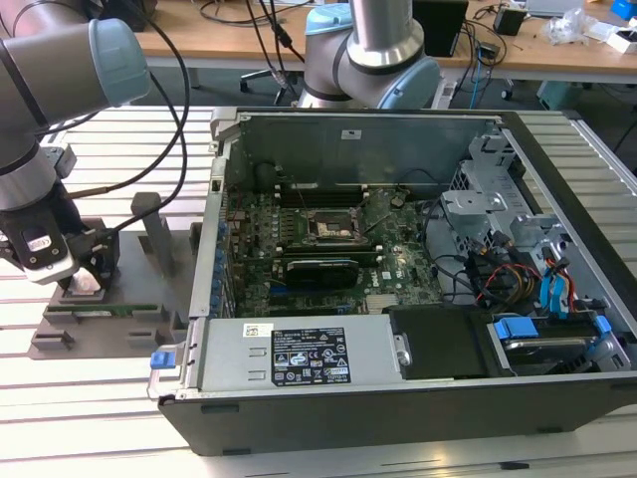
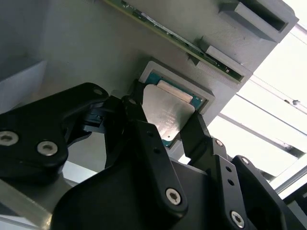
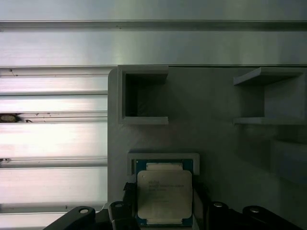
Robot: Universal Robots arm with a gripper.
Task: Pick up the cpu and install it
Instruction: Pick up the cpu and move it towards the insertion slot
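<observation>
Low at exterior view's left: gripper (image 1: pixel 85 274), fingers (image 2: pixel 139 117) pressed against opposite edges of cpu (image 3: pixel 164 191). Cpu flat, metal top up, seated in square recess of grey holder (image 3: pixel 216 143). Farther toward exterior view's right: open computer case (image 1: pixel 398 403), socket (image 1: pixel 331 227) mid-board.

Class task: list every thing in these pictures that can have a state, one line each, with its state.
cpu, lying flat in a recess of the grey holder.
end effector, low over the cpu.
memory stick, resting in its slot on the holder.
computer case, lying with its side open.
</observation>
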